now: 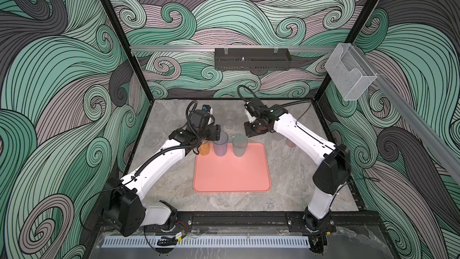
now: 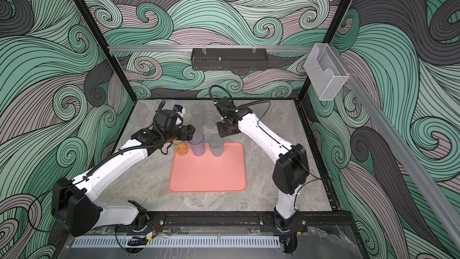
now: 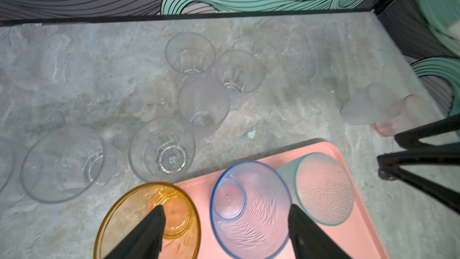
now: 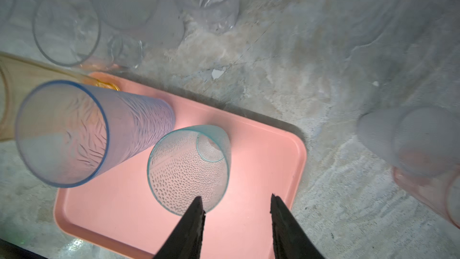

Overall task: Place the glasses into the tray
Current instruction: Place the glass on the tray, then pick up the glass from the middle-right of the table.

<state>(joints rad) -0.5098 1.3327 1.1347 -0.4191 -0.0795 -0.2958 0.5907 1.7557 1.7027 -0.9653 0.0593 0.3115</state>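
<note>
tray (image 1: 231, 175) lay below left claw (image 3: 225, 209) and right claw (image 4: 236, 196) | blue glass (image 1: 220, 145) and teal glass (image 1: 239, 147) stood in it, blue under the left claw, teal just beside the right — both claws gaped, empty | amber glass (image 1: 204, 149) sat at its corner, seating unclear | clear glasses (image 3: 161, 149) beyond the claws and red glass (image 3: 408, 113) off the right claw's side stood on the table (image 1: 286, 183) — most of the job left

Both arms wear glossy white shells over the links, with matte black housings at the joints. On the left arm (image 1: 159, 168) a ribbed black conduit (image 1: 161, 150) runs along the shell, and a thin black wire (image 1: 80, 211) trails from its base; the right arm (image 1: 298, 138) carries a smooth black cable (image 1: 238, 91) looped by its wrist. Small dark screws dot the white covers. The left gripper (image 3: 226, 208) and right gripper (image 4: 236, 196) end in black jaws tapering to wedge points.
</note>
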